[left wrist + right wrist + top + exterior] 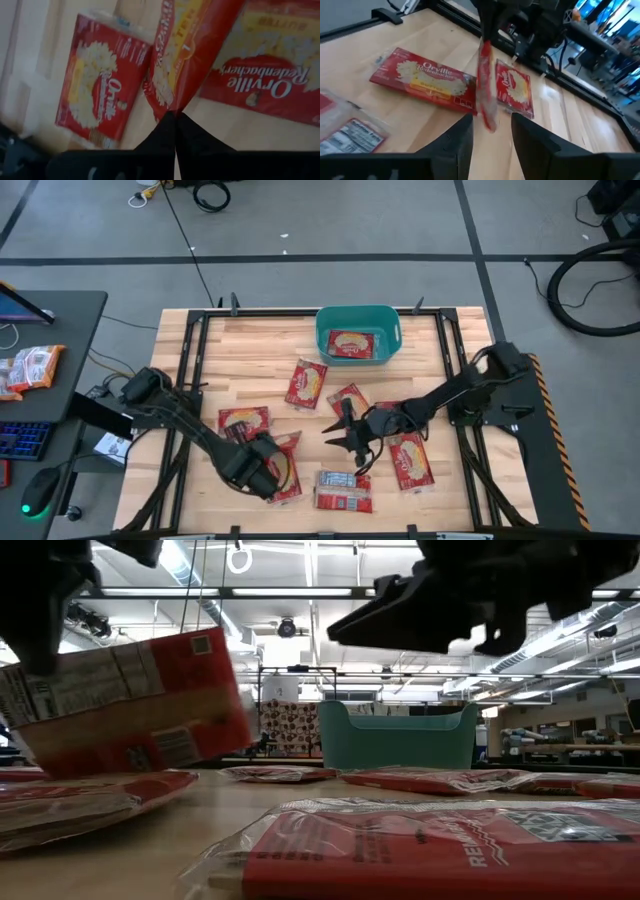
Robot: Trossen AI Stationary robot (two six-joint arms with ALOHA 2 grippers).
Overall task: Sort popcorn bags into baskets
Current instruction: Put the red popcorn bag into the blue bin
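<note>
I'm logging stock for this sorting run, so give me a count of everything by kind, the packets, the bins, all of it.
popcorn bags: 9, one already in the bin; the arms may hide more
teal basket: 1
orange-red packets on the side desk: 2
Total: 12

Even overhead light on my counter [250, 340]; ceiling strips [310, 590] glare in low view, arms silhouetted; left wrist view blurred.
</note>
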